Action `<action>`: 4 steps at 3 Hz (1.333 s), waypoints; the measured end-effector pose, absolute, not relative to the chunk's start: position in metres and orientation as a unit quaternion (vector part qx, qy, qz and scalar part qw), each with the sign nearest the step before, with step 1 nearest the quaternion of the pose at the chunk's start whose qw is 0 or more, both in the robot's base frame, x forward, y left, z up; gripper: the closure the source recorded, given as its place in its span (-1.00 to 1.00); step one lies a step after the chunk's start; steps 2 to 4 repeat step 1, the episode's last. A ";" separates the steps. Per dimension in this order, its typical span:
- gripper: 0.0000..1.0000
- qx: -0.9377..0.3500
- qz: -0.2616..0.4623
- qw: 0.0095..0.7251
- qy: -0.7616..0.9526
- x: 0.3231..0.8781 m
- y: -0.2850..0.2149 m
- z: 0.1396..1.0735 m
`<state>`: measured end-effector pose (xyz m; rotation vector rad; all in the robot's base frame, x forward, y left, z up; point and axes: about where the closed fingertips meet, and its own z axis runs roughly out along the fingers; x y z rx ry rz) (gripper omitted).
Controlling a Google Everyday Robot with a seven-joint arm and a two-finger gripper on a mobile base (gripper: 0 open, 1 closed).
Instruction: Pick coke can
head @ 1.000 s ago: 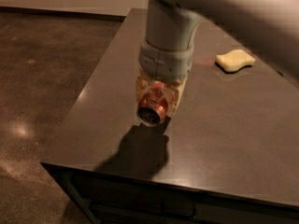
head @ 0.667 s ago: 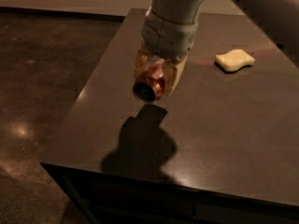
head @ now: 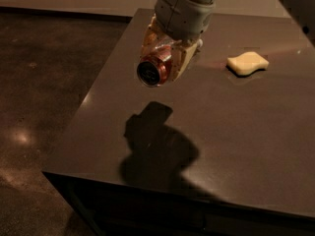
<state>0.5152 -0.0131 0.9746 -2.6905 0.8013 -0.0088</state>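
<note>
Coke can held clear above the tabletop
The tool pinches it sideways near the left edge; best raise it straight and steadily, grip firm so it cannot slide out, well apart from the yellow sponge.

A dark brown bench with a smooth, faintly glossy top fills the middle and right of the scene. On its far right part lies a pale yellow sponge-like pad, flat and wavy-edged. A dark shadow spreads over the near middle of the bench, below the gripper that hangs above the bench's far left part. To the left is a dark speckled floor with small glints of light.
</note>
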 end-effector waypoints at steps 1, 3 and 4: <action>1.00 -0.943 -0.011 0.178 0.281 0.521 -0.007 0.976; 1.00 -0.943 -0.011 0.178 0.281 0.521 -0.007 0.976; 1.00 -0.943 -0.011 0.178 0.281 0.521 -0.007 0.976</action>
